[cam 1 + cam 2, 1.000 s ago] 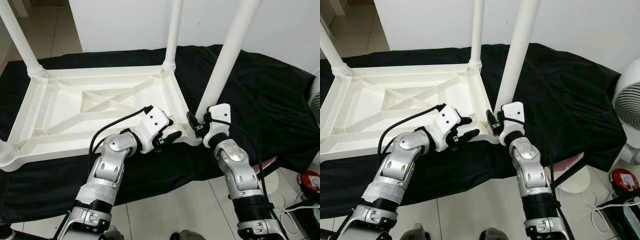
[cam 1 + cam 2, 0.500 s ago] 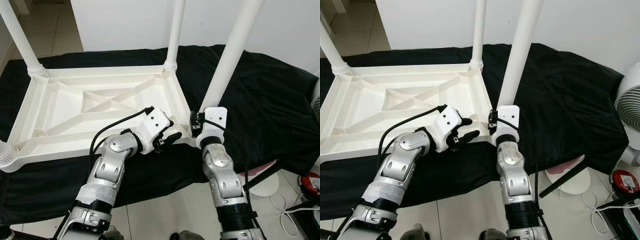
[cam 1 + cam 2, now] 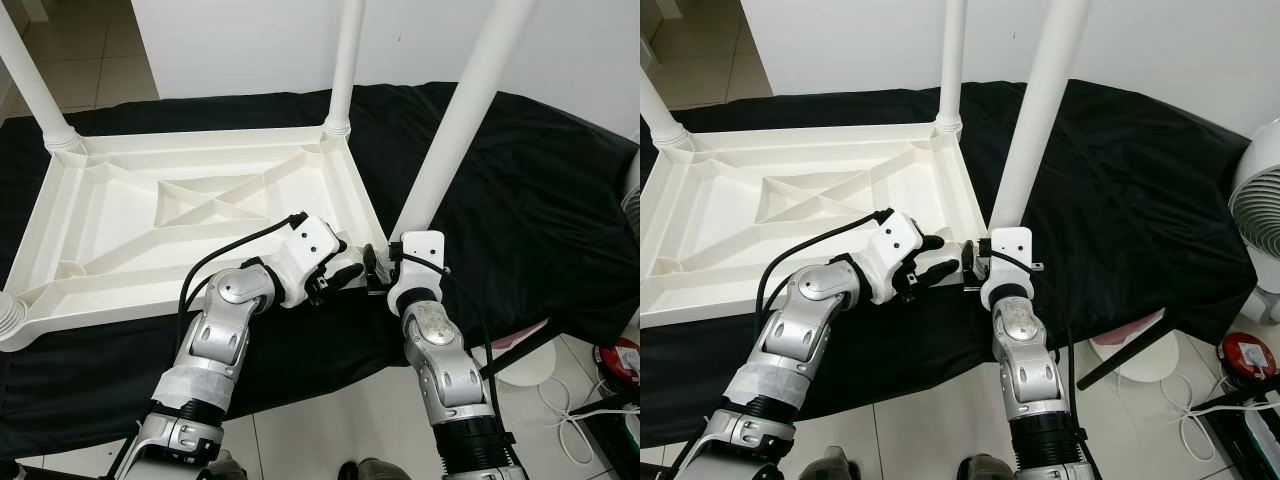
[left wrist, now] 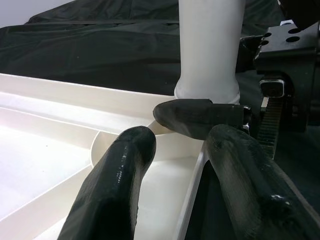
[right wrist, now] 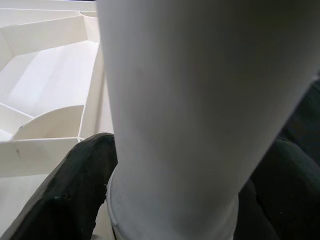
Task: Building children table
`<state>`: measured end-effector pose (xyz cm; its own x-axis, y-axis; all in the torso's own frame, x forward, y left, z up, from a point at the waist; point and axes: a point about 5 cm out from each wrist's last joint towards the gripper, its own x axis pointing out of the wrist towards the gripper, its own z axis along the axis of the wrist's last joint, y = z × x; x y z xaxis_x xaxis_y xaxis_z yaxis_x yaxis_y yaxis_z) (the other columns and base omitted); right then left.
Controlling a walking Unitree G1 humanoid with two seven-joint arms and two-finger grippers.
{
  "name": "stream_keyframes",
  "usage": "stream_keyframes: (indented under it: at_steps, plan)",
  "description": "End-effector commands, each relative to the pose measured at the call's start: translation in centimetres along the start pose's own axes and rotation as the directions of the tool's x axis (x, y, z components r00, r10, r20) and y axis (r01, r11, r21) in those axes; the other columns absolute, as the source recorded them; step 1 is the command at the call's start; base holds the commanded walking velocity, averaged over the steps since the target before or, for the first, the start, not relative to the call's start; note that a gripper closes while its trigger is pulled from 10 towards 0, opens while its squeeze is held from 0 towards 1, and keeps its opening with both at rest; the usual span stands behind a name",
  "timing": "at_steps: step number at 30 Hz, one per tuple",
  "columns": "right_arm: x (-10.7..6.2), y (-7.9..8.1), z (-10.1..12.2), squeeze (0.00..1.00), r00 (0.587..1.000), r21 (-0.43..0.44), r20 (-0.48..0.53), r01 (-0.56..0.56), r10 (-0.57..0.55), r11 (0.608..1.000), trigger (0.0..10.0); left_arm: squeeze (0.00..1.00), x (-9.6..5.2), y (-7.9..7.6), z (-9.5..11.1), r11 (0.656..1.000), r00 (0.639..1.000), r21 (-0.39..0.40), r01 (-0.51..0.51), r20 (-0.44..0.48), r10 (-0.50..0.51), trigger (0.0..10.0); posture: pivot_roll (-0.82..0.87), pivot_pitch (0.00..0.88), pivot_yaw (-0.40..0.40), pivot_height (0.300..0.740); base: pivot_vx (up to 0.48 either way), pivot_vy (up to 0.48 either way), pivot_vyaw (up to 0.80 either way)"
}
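A white plastic children's table [image 3: 200,150] lies upside down on a black cloth, its legs pointing up. At the near right corner stands one white leg [image 3: 455,130]. My right gripper [image 3: 388,262] is shut on that leg's base, and in the right wrist view the leg [image 5: 190,100] sits between both black fingers [image 5: 75,195]. My left gripper [image 3: 338,277] rests at the table's near rim just left of that corner. It is open, with its fingers [image 4: 120,180] on either side of the rim. Two more legs rise at the far right [image 3: 347,60] and far left [image 3: 30,80] corners.
The black cloth [image 3: 540,180] covers a low platform reaching to the right. A white fan [image 3: 1260,200] stands at the right edge, with a red object [image 3: 1245,358] and cables on the tiled floor below. A white wall runs behind the table.
My right arm has come down a little and turned slightly at the leg, with its fingers now around the leg's base. The left arm has held still.
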<state>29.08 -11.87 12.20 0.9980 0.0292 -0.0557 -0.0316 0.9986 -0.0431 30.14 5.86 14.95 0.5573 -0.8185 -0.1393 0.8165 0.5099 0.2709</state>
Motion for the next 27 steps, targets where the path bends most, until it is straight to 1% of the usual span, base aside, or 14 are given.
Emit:
stream_keyframes:
  at_steps: [1,5,9,10,12,13,17,18,20,21,22,24,25,27]
  plan:
    - [-0.1,-0.4,0.2,1.00,1.000,-0.006,0.014,-0.028,0.028,1.000,10.0,0.00,0.1,0.7,-0.4,0.982,0.982,-0.012,-0.187,-0.008,0.187,10.0,0.00,0.000,-0.027,0.740,0.000,0.000,0.00]
    - [-0.1,-0.8,0.2,1.00,0.996,-0.014,0.035,-0.077,0.077,0.997,10.0,0.00,0.1,0.7,-0.4,0.983,0.983,-0.011,-0.186,-0.009,0.186,10.0,0.00,0.001,-0.027,0.740,0.000,0.000,0.00]
    - [-0.1,-1.3,0.2,1.00,0.985,-0.040,0.063,-0.161,0.163,0.986,10.0,0.00,0.1,0.8,-0.4,0.982,0.983,-0.009,-0.186,-0.009,0.186,10.0,0.00,0.001,-0.025,0.740,0.000,0.000,0.00]
    - [-0.2,-1.4,0.3,0.56,0.976,-0.045,0.085,-0.198,0.201,0.979,10.0,0.00,0.1,0.8,-0.4,0.982,0.982,-0.007,-0.187,-0.008,0.187,10.0,0.00,0.000,-0.027,0.740,0.000,0.000,0.00]
    - [-0.2,-1.3,0.2,0.56,0.970,-0.043,0.090,-0.224,0.227,0.974,10.0,0.00,0.1,0.7,-0.4,0.982,0.982,-0.007,-0.187,-0.007,0.187,10.0,0.01,0.000,-0.027,0.740,0.000,0.000,0.00]
    - [-0.2,-1.2,0.3,0.00,0.961,-0.051,0.102,-0.254,0.258,0.966,10.0,0.00,0.1,0.7,-0.3,0.982,0.982,-0.005,-0.187,-0.006,0.187,10.0,0.01,0.000,-0.028,0.740,0.000,0.000,0.00]
    - [-0.3,-1.0,0.5,0.00,0.949,-0.055,0.113,-0.290,0.295,0.955,10.0,0.00,0.1,0.8,-0.3,0.983,0.983,-0.001,-0.185,-0.005,0.185,10.0,0.01,0.000,-0.027,0.740,0.000,0.000,0.00]
    - [-0.2,-1.2,0.6,0.00,0.937,-0.079,0.115,-0.321,0.329,0.944,10.0,0.00,0.1,0.8,-0.3,0.983,0.983,0.004,-0.182,-0.005,0.182,10.0,0.01,0.000,-0.023,0.740,0.000,0.000,0.00]
    - [-0.2,-1.2,0.6,0.00,0.937,-0.079,0.115,-0.321,0.329,0.944,10.0,0.00,0.1,0.8,-0.3,0.983,0.983,0.004,-0.182,-0.005,0.182,10.0,0.01,0.000,-0.023,0.740,0.000,0.000,0.00]
    - [-0.1,-1.5,0.7,0.00,0.922,-0.107,0.117,-0.357,0.369,0.928,10.0,0.00,0.0,0.7,-0.3,0.984,0.984,0.010,-0.175,-0.005,0.175,10.0,0.01,0.000,-0.023,0.740,0.000,0.000,0.00]
    - [-0.1,-1.5,0.7,0.00,0.922,-0.107,0.117,-0.357,0.369,0.928,10.0,0.00,0.0,0.7,-0.3,0.984,0.984,0.010,-0.175,-0.005,0.175,10.0,0.01,0.000,-0.023,0.740,0.000,0.000,0.00]
    - [0.1,-2.4,1.2,0.00,0.884,-0.143,0.130,-0.431,0.449,0.891,10.0,0.00,-0.1,0.5,-0.4,0.988,0.988,0.024,-0.154,-0.006,0.155,10.0,0.01,0.000,-0.016,0.740,0.000,0.000,0.00]
    - [0.1,-2.4,1.2,0.00,0.884,-0.143,0.130,-0.431,0.449,0.891,10.0,0.00,-0.1,0.5,-0.4,0.988,0.988,0.024,-0.154,-0.006,0.155,10.0,0.01,0.000,-0.016,0.740,0.000,0.000,0.00]
    - [0.2,-3.0,1.6,0.00,0.846,-0.158,0.143,-0.492,0.513,0.856,10.0,0.00,-0.3,0.3,-0.5,0.990,0.990,0.035,-0.138,-0.007,0.138,10.0,0.01,0.000,-0.015,0.740,0.000,0.000,0.00]
